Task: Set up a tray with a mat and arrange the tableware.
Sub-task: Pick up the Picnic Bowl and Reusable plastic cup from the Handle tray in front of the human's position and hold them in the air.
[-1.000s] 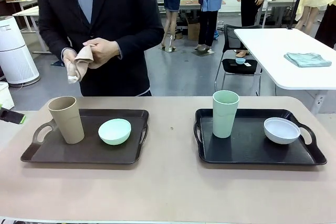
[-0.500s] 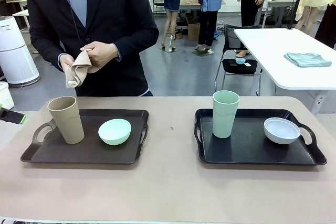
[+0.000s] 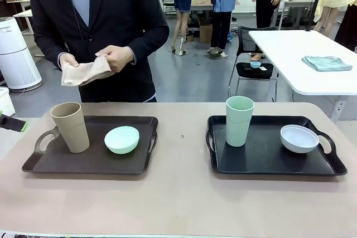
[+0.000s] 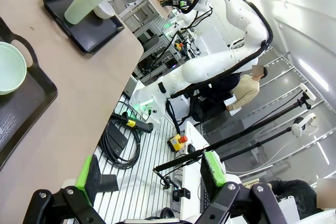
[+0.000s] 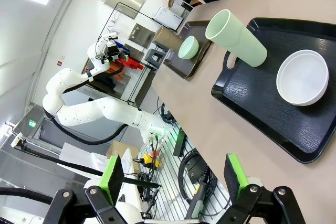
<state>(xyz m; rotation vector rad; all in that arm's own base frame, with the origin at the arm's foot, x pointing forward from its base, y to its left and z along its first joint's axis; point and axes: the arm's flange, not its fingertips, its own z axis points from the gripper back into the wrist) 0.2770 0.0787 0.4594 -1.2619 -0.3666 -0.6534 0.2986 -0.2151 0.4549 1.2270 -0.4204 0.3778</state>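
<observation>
Front view: tan cup (image 3: 70,126) upright beside mint green bowl (image 3: 121,139) on brown tray (image 3: 89,163) at left; pale green cup (image 3: 239,120) upright, white bowl (image 3: 299,138) apart from it, on black tray (image 3: 268,163) at right; both trays flat on tabletop (image 3: 178,204). Beige mat (image 3: 83,73) held in person's hands (image 3: 115,57) beyond far edge. Wrist views: left tool (image 4: 149,170) and right tool (image 5: 173,174) wide open, gripping nothing, clear of both trays.

Tabletop (image 3: 178,199): two trays side by side, apart. Left tray (image 3: 92,163): left cup (image 3: 71,126) upright at its left end, left bowl (image 3: 121,139) to that cup's right. Right tray (image 3: 259,160): right cup (image 3: 239,121) upright at its left end, right bowl (image 3: 299,138) at its right end. Behind the far edge, beyond the left tray, a person (image 3: 111,20) stood holding a cloth (image 3: 85,72)
</observation>
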